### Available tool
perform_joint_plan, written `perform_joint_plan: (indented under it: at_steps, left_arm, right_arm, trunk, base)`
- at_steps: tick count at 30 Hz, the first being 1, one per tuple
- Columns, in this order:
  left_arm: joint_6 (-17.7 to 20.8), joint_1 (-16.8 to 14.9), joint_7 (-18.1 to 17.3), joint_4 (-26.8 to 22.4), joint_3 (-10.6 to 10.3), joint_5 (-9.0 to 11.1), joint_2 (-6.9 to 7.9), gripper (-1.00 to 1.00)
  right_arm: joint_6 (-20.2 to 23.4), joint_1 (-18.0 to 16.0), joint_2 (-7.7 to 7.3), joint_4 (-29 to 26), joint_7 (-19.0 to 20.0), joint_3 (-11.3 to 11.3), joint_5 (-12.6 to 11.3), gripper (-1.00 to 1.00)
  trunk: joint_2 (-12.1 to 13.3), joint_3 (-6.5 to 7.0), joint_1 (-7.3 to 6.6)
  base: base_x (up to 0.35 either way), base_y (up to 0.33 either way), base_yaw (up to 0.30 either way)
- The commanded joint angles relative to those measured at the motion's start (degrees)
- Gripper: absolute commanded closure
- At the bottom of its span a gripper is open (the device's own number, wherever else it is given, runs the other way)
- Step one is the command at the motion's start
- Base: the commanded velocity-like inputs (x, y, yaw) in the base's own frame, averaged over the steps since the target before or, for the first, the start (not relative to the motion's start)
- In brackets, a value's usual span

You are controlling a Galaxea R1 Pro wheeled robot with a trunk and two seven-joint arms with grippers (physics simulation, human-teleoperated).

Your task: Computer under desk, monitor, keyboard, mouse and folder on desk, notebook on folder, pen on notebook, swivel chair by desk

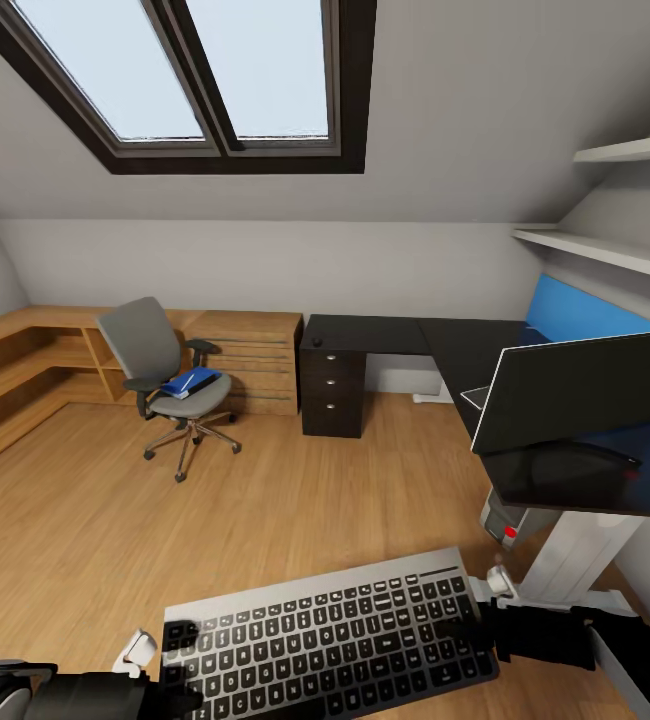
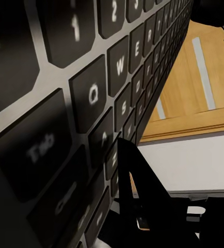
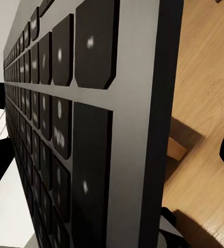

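I hold the slim grey keyboard (image 1: 335,630) level above the floor, in front of me. My left gripper (image 1: 172,662) is shut on its left end and my right gripper (image 1: 477,625) is wide open around its right end. Its dark keys loom close in the left wrist view (image 2: 91,93) and the right wrist view (image 3: 65,103). The wide monitor (image 1: 585,385) stands on the black desk (image 1: 465,350) at right, with the computer (image 1: 510,522) beneath. A small dark mouse (image 1: 316,342) lies at the desk's far left end. The blue folder (image 1: 190,381) lies on the swivel chair (image 1: 150,345). A thin notebook (image 1: 475,397) peeks from behind the monitor. The pen is hidden.
A black drawer unit (image 1: 331,390) stands under the desk's left end. Low oak shelving (image 1: 25,370) runs along the left and back walls behind the chair. White wall shelves (image 1: 615,250) hang over the desk. Open wood floor (image 1: 265,500) lies between me and the chair.
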Motion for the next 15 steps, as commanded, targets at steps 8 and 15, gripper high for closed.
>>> perform_joint_plan:
  at_steps: [8,15]
  left_arm:
    - [0.3,-0.1,0.1,0.0,-0.1,0.4,0.00,1.00]
    - [0.3,-0.1,0.1,0.0,-0.1,0.4,-0.01,1.00]
  right_arm:
    - [0.5,-0.1,0.04,0.0,-0.1,0.2,-0.5,-1.00]
    - [0.4,-0.1,0.07,0.0,0.0,0.2,-0.5,1.00]
  trunk:
    - [-0.1,-0.12,0.03]
    - [-0.1,-0.12,0.03]
  base:
    - [0.000,0.000,0.000]
    - [0.000,0.000,0.000]
